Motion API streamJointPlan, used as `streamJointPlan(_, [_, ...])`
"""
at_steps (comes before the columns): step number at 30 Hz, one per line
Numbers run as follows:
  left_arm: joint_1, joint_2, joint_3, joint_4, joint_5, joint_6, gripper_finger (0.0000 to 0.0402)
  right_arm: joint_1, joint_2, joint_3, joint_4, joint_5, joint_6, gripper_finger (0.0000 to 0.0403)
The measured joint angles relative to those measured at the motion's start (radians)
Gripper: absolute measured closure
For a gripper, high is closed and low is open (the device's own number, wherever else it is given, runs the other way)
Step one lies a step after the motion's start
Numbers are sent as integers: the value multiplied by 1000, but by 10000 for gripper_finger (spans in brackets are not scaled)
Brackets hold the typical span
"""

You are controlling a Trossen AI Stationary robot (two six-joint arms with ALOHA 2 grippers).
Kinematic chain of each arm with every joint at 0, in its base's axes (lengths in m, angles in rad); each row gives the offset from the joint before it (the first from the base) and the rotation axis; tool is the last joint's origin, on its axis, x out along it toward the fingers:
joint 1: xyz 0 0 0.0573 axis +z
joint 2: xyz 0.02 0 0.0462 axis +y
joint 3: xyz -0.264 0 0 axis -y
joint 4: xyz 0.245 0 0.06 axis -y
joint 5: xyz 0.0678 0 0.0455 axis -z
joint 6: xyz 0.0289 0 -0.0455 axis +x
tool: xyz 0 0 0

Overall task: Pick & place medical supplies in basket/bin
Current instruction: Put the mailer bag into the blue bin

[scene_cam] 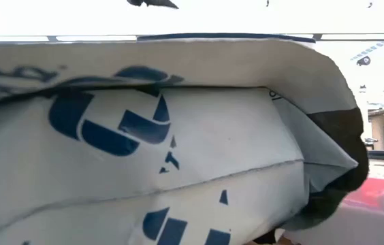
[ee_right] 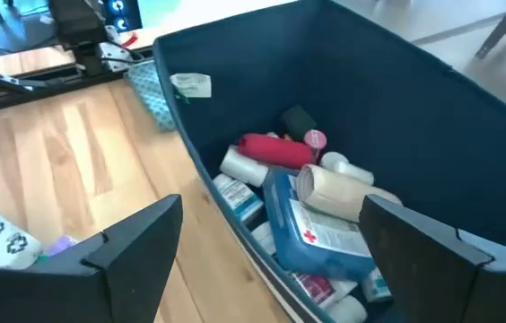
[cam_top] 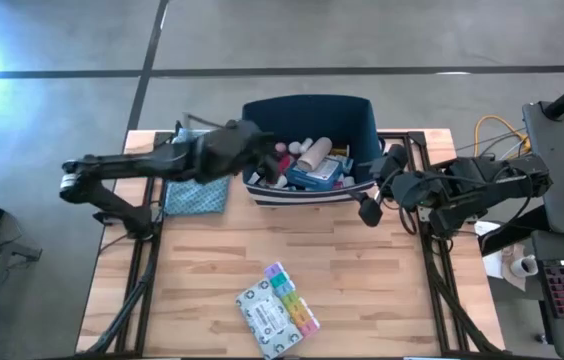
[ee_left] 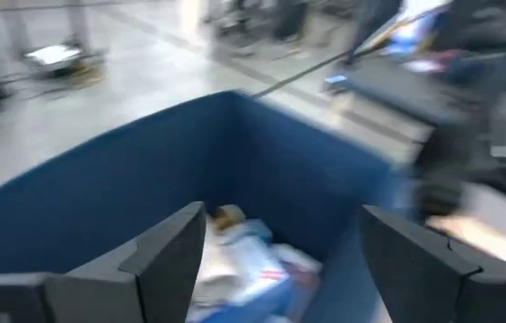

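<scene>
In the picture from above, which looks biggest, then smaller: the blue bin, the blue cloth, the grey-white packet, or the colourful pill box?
1. Navy bin, by far the largest.
2. Blue patterned cloth.
3. Grey-white packet.
4. Pill organiser, a narrow strip beside the packet.

The cloth is partly hidden by the left arm, so its lead over the packet is unsure.

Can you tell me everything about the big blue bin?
The bin is a large navy-blue rectangular fabric box with a white stripe near its base. It stands upright and open-topped at the table's far edge, already holding supplies: a blue red-cross pouch, a red tube and white bottles. The left gripper hangs over its left rim; a blue patterned cloth lies beside it.
</scene>
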Motion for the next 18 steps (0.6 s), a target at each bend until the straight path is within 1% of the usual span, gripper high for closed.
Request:
streamJointPlan(6, [-259,-113,0,-1,-10,-70,130,-2,0,-1,6,80,-44,74])
streamJointPlan(9, [-370,-145,0,0,-15,-130,130,-4,0,-2,39,83,-82,74])
streamJointPlan(15, [-516,-145,-2,-9,-15,-251,130,-9,0,-7,118,71,-143,74])
streamJointPlan(18, [-572,-130,-2,-78,-23,-329,130,-9,0,-14,124,46,-143,74])
